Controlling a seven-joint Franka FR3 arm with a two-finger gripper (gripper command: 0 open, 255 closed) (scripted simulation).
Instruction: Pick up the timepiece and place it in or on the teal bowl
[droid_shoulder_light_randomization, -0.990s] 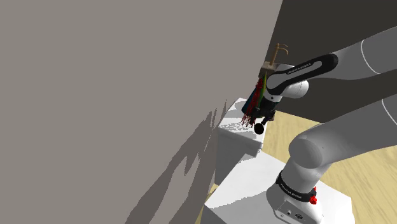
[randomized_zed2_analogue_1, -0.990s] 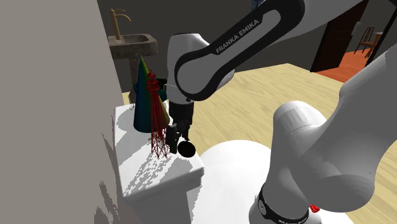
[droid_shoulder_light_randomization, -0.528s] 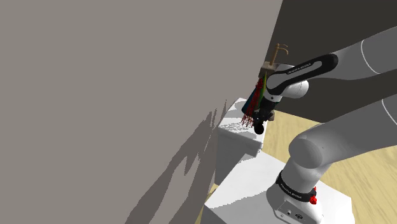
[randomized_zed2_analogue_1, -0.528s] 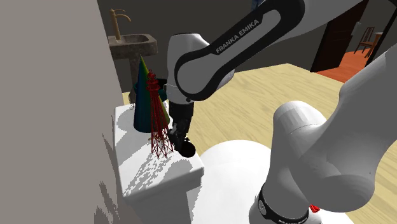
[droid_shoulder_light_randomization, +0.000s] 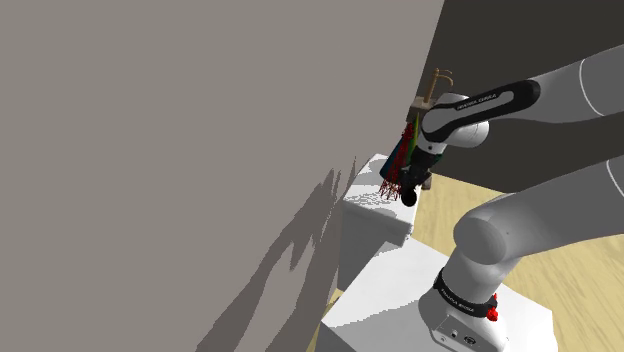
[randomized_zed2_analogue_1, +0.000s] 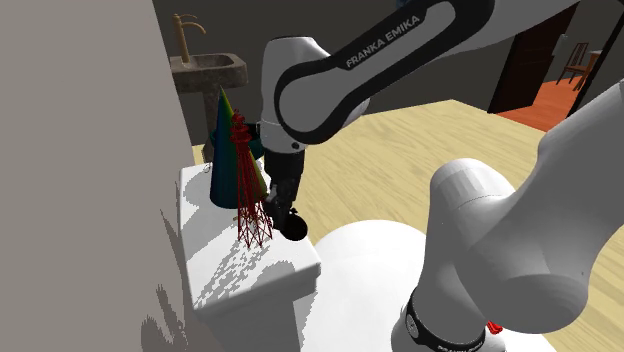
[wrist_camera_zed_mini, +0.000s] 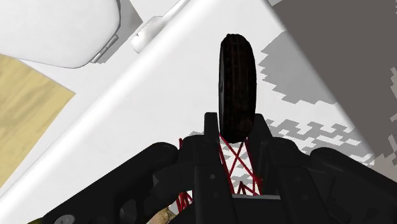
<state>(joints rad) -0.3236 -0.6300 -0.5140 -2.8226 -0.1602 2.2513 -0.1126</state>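
The gripper (wrist_camera_zed_mini: 236, 132) had tipped slightly since the earlier frame, and the forearm above it rode higher. Its fingers (wrist_camera_zed_mini: 210, 130) were clamped on the black disc timepiece (wrist_camera_zed_mini: 238, 76), held edge-on between them. The disc was by the edge of the white block (randomized_zed2_analogue_1: 225, 270), just beside the red lattice tower (randomized_zed2_analogue_1: 248, 205).

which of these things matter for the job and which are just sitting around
For the job:
- black round timepiece, clasped in the tool
- teal bowl

Just lying about:
- red lattice tower
- green-yellow cone
- sink with tap
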